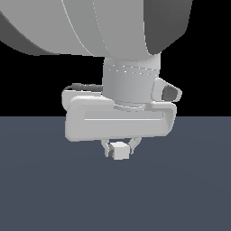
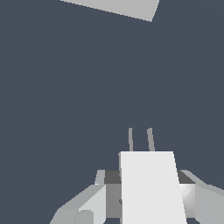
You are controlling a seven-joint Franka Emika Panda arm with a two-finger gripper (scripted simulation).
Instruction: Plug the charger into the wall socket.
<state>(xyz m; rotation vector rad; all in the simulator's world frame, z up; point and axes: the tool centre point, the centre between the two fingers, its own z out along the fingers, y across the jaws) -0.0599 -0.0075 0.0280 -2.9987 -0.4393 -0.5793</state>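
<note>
The charger (image 1: 119,151) is a small plain white cube held between my fingers, lifted above the dark floor. In the wrist view the charger (image 2: 151,188) fills the lower middle, and two thin grey prongs (image 2: 141,139) stick out from its front face. My gripper (image 1: 119,149) is shut on it, one finger on each side. A flat white slab (image 2: 118,8), cut off by the wrist picture's border, lies ahead of the prongs and some way off; it looks like the wall socket, though no marks show on it. The exterior view does not show the socket.
The arm's big white links (image 1: 99,27) fill the upper part of the exterior view. Dark blue-grey floor (image 1: 180,189) stretches all around below the hand.
</note>
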